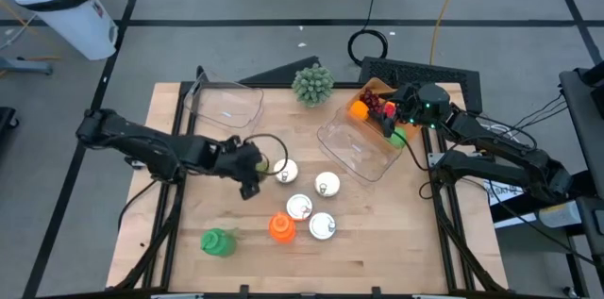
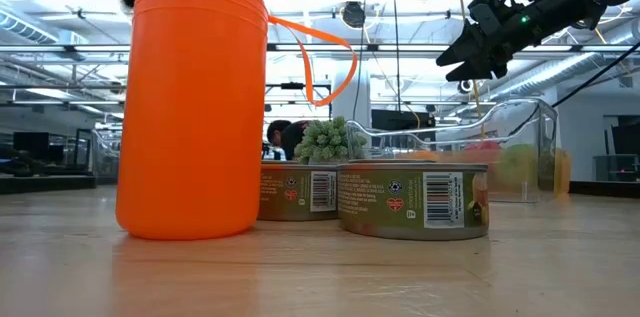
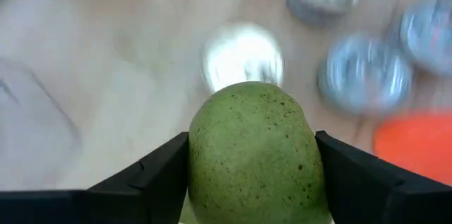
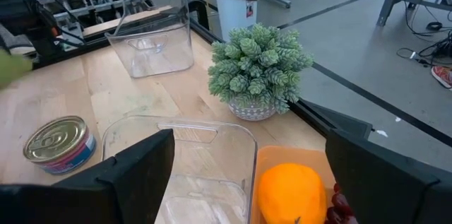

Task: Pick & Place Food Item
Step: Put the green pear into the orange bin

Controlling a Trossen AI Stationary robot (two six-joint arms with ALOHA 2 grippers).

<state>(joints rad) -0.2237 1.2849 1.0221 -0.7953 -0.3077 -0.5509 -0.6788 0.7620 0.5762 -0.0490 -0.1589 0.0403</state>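
Centrally, the left gripper (image 1: 253,161) is clamped on a round green speckled fruit (image 3: 256,155), one dark finger pressed to each of its sides, so the task's thing sits in that gripper above the wooden table (image 1: 189,271), just left of the cluster of silver-lidded tin cans (image 1: 326,185). The fruit looks nearly spherical, with no long axis that matters for release. Two clear plastic bins lie within reach: the empty clear bin (image 1: 226,107) at the table's back-left, and the second clear bin (image 1: 356,148) toward the back-right, apparently tilted. The empty bin appears the nearer to the left gripper, lying back from it with bare table between; which bin is meant cannot be told. The orange plastic cup (image 1: 280,228), green plastic cup (image 1: 218,241) and the cans all lie on the near side, away from that path. The spiky green potted plant (image 1: 312,84) stands at the back edge between the bins, probably the only obstacle if the carry swings right. The right gripper (image 1: 404,120), jaws apart and empty, waits raised at the back-right over an orange tray of fruit (image 1: 363,101).
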